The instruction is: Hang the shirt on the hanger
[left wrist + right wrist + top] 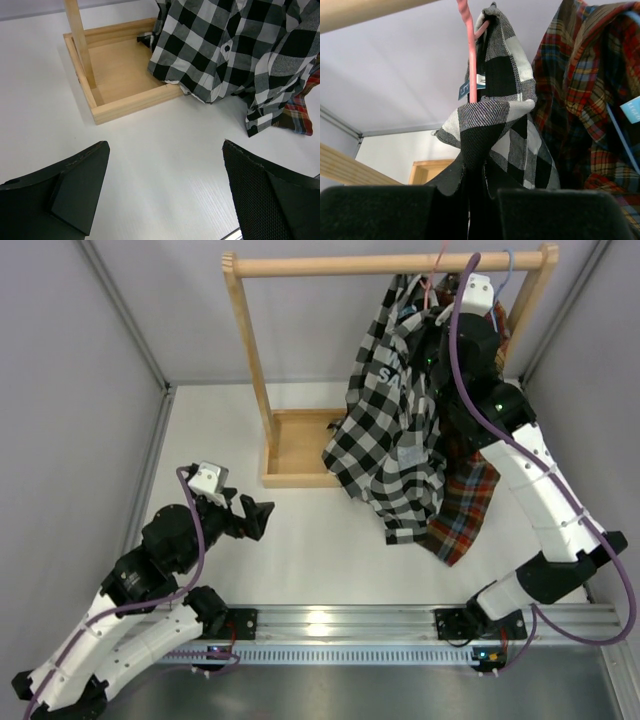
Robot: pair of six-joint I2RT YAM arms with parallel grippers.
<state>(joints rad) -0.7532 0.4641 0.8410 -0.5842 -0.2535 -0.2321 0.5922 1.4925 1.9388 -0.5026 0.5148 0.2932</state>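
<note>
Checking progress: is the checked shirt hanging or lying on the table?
Hanging. The black-and-white checked shirt drapes from the pink hanger below the wooden rail; the right gripper is shut on its fabric.

Bright, even light, soft shadows, glare on the aluminium rail; all views sharp.

Wooden rack, red plaid shirt on light blue hanger, white table

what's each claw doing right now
left claw: open, holding nothing
right claw: shut on the black-and-white checked fabric shirt
</note>
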